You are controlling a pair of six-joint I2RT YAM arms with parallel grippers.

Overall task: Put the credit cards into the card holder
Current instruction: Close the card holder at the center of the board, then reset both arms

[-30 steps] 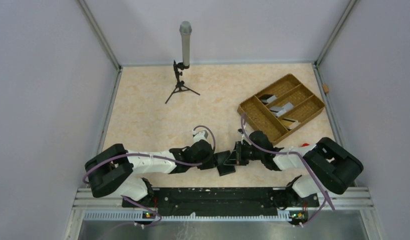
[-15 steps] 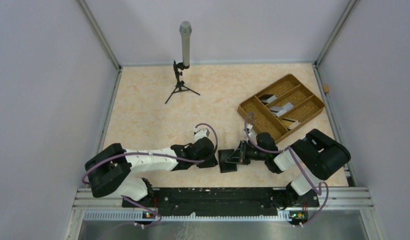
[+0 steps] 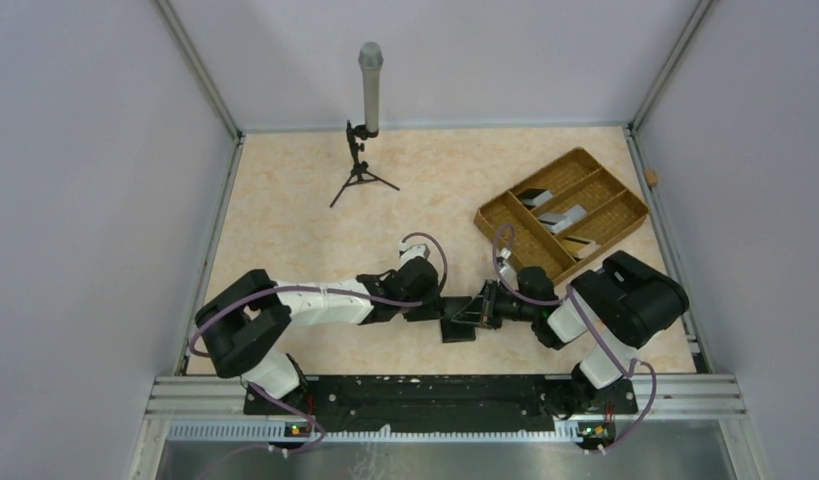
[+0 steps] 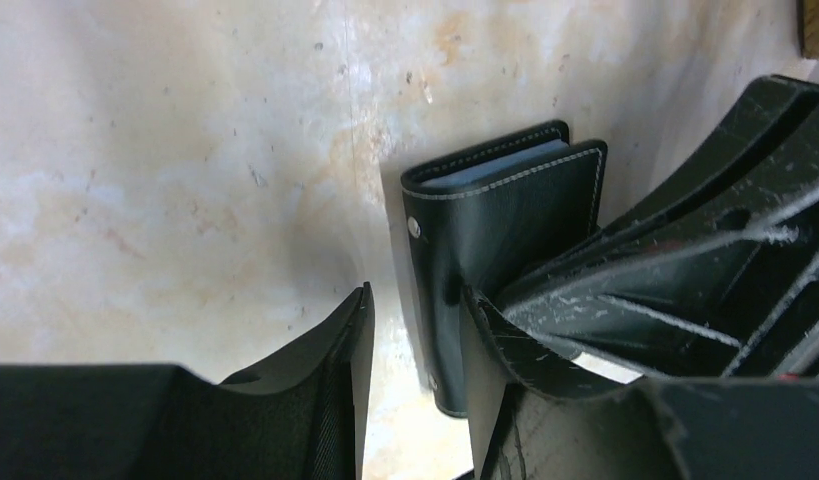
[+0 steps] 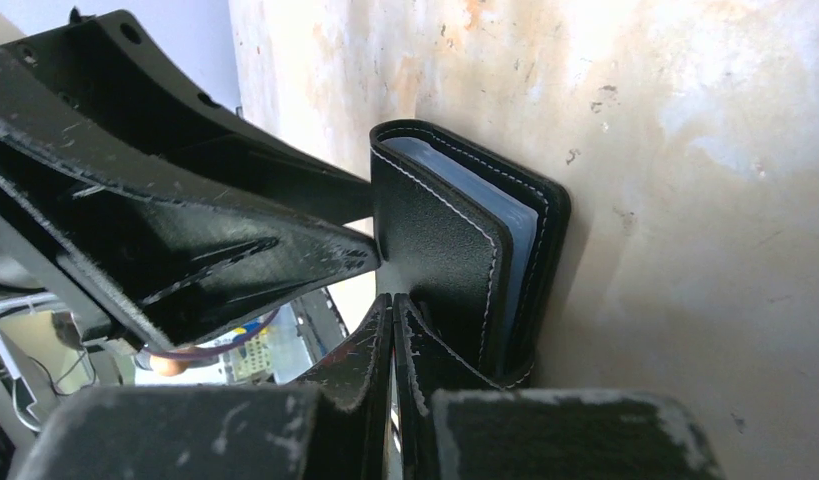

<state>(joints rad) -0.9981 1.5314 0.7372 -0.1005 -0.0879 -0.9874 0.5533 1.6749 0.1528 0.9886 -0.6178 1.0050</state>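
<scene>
Basically, wallet (image 4: 505, 220) looks light, floppy, slick; pinch one cover's free edge. Left jaws apart, right jaws together.

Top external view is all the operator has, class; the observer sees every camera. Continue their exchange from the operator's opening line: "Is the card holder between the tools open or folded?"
Observer: Folded. The left wrist view shows the card holder with its covers nearly together and pale blue lining between them.
Operator: Is the left tool gripping it?
Observer: No. The left tool has its fingers apart, and the holder's smooth spine shows in the gap.
Operator: And the right tool?
Observer: The right tool has its fingertips pressed together at the holder's near cover. I cannot tell whether they pinch anything.
</scene>
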